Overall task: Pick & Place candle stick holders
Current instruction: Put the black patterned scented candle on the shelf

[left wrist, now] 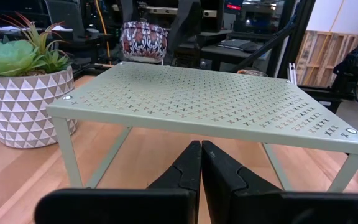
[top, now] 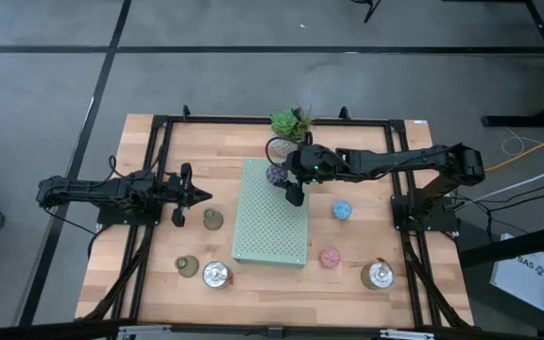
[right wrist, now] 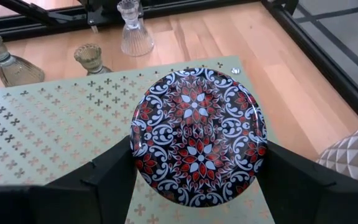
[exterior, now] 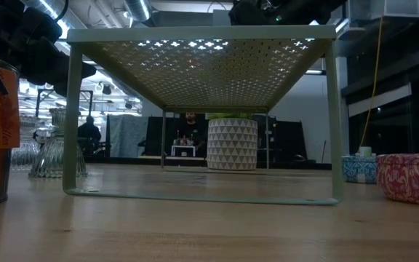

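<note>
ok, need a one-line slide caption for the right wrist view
Right gripper grips a red-and-white patterned round holder over the perforated green shelf; glass holders stand beyond.

Rack [top: 270,227]: pale sage green, perforated with small cross-shaped cutouts. Patterned holder [right wrist: 197,134]: navy ground, red and white floral scrollwork (reads purple in the high view). Blue holder [top: 342,210]: light blue. Pink holder [top: 330,257]: pink, speckled print. Two silver holders [top: 216,275] [top: 379,275]: shiny. Two olive holders [top: 213,220] [top: 188,266]: olive-green. Pot [left wrist: 23,106]: white, grey triangle pattern; succulent [left wrist: 8,55] green. Table [top: 196,161]: light wood.
</note>
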Controlling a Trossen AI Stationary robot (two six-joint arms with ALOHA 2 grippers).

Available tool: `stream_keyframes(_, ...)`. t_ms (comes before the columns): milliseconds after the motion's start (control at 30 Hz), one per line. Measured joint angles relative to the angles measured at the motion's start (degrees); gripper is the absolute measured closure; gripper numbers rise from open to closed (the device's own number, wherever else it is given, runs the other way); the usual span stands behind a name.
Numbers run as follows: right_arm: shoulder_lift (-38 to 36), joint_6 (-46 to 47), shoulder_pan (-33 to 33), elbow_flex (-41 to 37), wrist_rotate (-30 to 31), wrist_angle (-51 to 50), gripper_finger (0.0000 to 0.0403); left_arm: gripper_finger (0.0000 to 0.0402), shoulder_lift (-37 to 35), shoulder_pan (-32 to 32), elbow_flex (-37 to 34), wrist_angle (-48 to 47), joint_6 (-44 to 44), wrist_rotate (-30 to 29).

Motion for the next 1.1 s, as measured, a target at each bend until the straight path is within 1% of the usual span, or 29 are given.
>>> stream_keyframes(667, 1.0, -1.1, -0.2, 0.0, 0.1, -0.7, 0.0117, 0.0395, 0.0, 0.0, 0.0, 0.0, 0.0, 0.0)
stream_keyframes(967, 1.1, -1.9, 0.0, 0.0, 0.1, -1.4, 0.0095, 0.0395, 0.0, 0.0, 0.0, 0.0, 0.0, 0.0)
stream_keyframes(1100, 1.4, -2.7, 0.0, -0.1, 0.1, -3.9, 0.0094, 0.0395, 0.0, 0.0, 0.0, 0.0, 0.0, 0.0)
